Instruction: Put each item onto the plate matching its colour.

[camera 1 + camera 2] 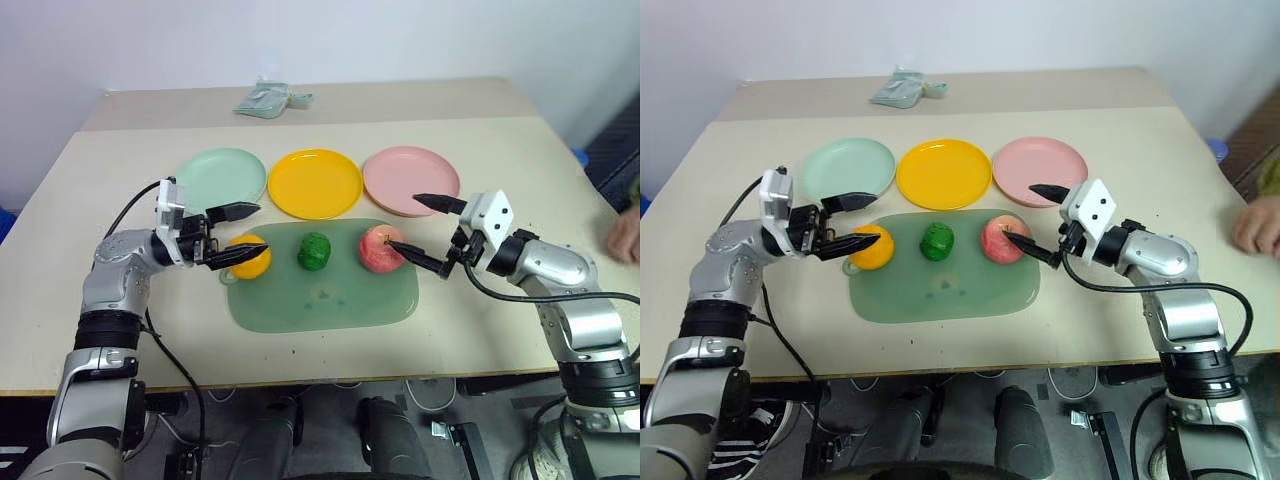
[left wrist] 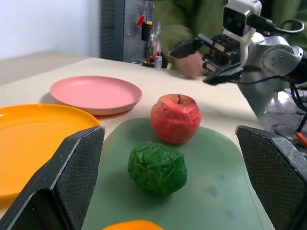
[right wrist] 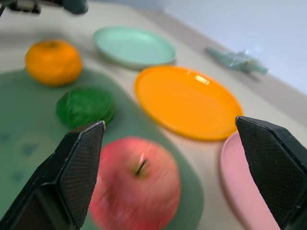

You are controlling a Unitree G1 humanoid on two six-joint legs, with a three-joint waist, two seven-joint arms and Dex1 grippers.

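Green mat (image 1: 330, 300), frame centre, carries all three items; the pink plate (image 1: 400, 178) lies upper right. Right gripper (image 1: 425, 235) spread, empty, flanking the apple (image 1: 378, 250): centre, then close. Left gripper (image 1: 232, 236) likewise spread beside the orange fruit (image 1: 250, 257).

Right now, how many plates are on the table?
3, in a row behind the mat: mint plate on the robot's left, yellow plate in the middle, pink plate on its right.

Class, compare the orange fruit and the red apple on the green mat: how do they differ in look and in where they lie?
The orange fruit is orange-yellow, the red apple pinkish-red with a stem. The fruit lies at the mat's left end by the left pincer, the apple at its right end by the right pincer. Both are round, unheld, off their plates.
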